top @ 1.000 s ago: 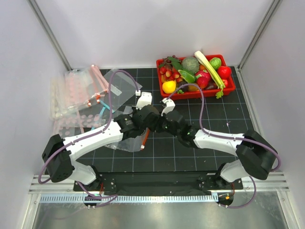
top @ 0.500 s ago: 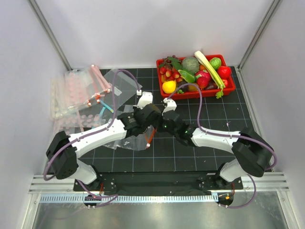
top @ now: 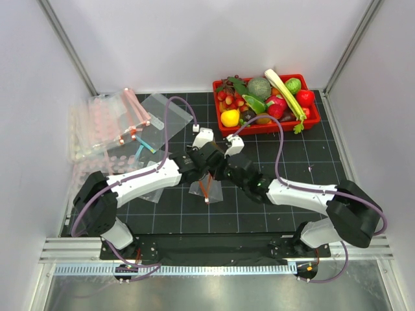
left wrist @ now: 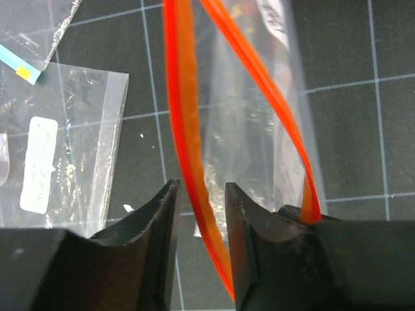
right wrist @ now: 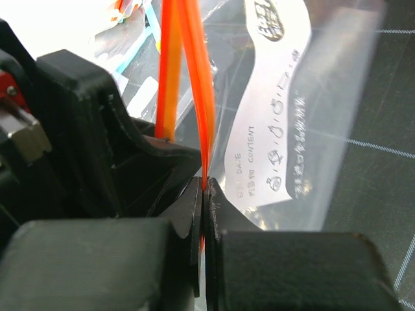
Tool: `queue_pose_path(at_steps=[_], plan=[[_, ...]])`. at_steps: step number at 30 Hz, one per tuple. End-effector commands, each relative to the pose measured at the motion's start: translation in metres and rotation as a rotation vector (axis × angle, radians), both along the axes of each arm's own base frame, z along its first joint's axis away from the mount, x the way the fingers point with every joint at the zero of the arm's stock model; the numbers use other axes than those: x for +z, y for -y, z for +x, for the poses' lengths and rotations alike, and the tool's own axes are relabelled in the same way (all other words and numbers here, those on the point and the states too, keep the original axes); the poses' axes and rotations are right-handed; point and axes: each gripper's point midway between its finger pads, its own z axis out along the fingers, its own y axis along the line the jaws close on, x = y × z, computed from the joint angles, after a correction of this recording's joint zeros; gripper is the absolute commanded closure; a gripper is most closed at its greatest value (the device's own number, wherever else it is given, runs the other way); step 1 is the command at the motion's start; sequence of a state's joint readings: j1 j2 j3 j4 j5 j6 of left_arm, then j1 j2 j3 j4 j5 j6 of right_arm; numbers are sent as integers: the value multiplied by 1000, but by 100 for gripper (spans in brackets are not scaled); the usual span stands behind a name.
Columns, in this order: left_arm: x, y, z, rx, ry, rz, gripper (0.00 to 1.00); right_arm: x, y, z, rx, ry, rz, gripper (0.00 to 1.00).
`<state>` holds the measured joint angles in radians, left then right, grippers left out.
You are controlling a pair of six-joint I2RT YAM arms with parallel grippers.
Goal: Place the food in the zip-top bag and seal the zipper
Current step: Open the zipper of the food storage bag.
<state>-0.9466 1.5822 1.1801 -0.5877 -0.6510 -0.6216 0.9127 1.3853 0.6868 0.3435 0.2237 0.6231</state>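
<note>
Now pinching one zipper (left wrist: 185, 129) lip in the fully closed right tool (right wrist: 203, 188), straddling the other with the left tool (left wrist: 201, 188), jaws slightly parted, probably to spread the zip-top bag (left wrist: 246, 129) for food (top: 229, 118) lying beyond it.

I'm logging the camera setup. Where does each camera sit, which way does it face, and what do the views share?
Top: above and behind the bases, looking down on the table; left arm, right arm, bag and food tray show.
Left wrist: on the left arm, facing down past the left gripper, jaws apart around the orange zipper.
Right wrist: on the right arm, looking along the right gripper, shut on the zipper.
Shared: both wrist views show zipper and bag.
</note>
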Motion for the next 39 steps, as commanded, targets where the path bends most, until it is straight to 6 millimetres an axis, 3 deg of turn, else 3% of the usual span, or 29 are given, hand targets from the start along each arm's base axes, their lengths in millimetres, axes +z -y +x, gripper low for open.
queue_pose_path(at_steps=[1, 6, 12, 16, 19, 20, 22, 26, 27, 28, 32, 36, 39], plan=[[18, 9, 5, -1, 28, -70, 64, 26, -1, 7, -25, 69, 61, 99], [14, 16, 3, -17, 13, -91, 62, 29, 5, 6, -51, 82, 95, 99], [18, 20, 2, -37, 23, -144, 70, 34, 6, 3, -54, 89, 147, 99], [18, 20, 1, -51, 26, -139, 100, 31, 10, 7, -86, 88, 129, 99], [33, -1, 9, 20, 88, -50, 100, 20, 22, 16, -167, 54, 46, 99], [38, -20, 9, 68, 116, 35, 100, 6, 38, 21, -246, 27, -29, 98], [43, -41, 5, 108, 112, 127, 100, 3, 43, 29, -292, 20, -64, 96], [67, -61, 6, 159, 158, 201, 100, -8, 52, 40, -331, 5, -96, 90], [71, -68, 7, 177, 176, 234, 100, -12, 58, 44, -357, -4, -108, 82], [73, -75, 4, 188, 173, 267, 100, -15, 69, 53, -393, -21, -113, 82], [81, -87, 2, 214, 187, 295, 99, -32, 88, 67, -399, -108, -69, 76], [77, -83, 2, 186, 166, 270, 97, -34, 84, 68, -364, -120, -47, 73], [81, -92, 3, 226, 189, 315, 97, -34, 81, 68, -351, -123, -46, 66]])
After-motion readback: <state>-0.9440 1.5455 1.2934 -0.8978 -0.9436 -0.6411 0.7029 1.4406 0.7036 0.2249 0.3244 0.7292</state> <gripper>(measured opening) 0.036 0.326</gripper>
